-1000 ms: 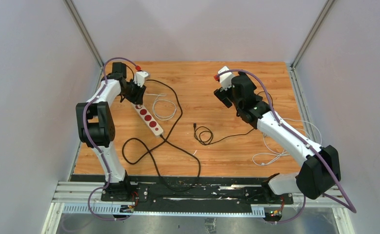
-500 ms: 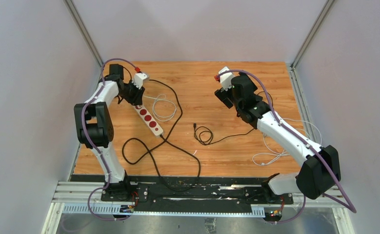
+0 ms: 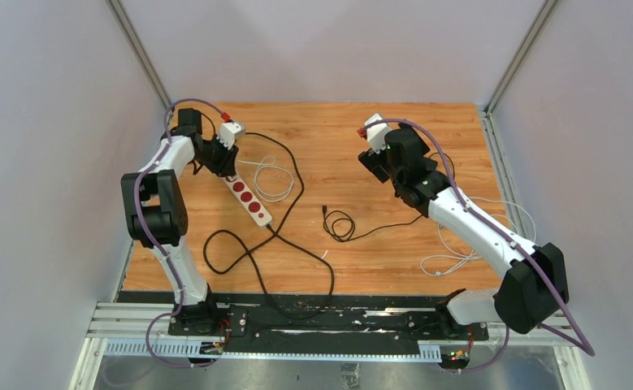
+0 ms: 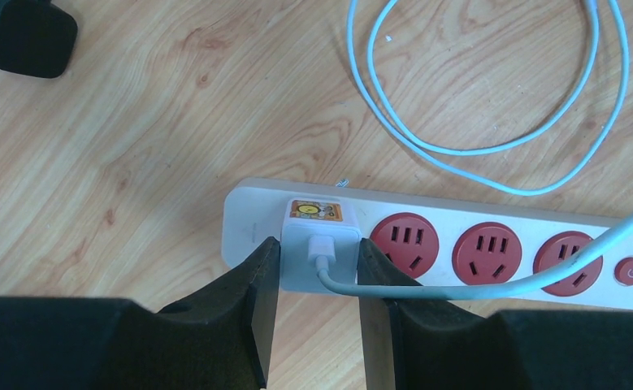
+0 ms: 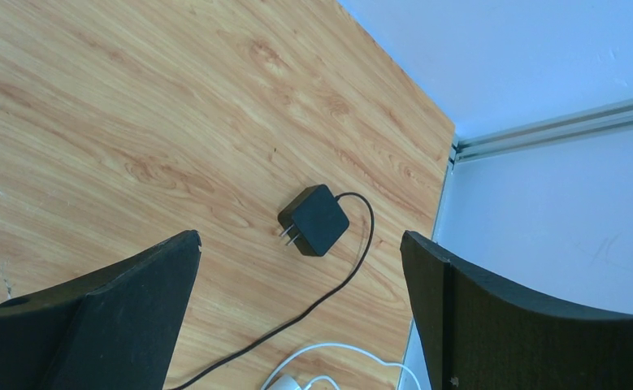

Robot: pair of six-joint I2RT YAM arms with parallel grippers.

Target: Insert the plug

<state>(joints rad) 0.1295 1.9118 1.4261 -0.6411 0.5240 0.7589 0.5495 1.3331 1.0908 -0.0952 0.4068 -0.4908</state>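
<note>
While the top view sets the left gripper (image 3: 222, 162) low over the far end of the power strip (image 3: 248, 199), close to the tabletop's (image 3: 362, 268) left edge, we cannot read its jaws from there. The right gripper (image 3: 370, 162) hangs nearer the far edge, right of the middle, and a black cable (image 3: 341, 226) coils at the centre.

From the left wrist we get what that view cannot give. The white plug (image 4: 321, 240) sits on the strip's end socket, a white cable (image 4: 459, 286) leaves it, and the fingers (image 4: 256, 301) are closed against both its sides. Three red sockets (image 4: 485, 252) run on beside it.

From the right wrist we see the right gripper's jaws spread wide, gripping nothing. Beyond them a black adapter (image 5: 314, 219) lies on the wood close to a tabletop edge.
</note>
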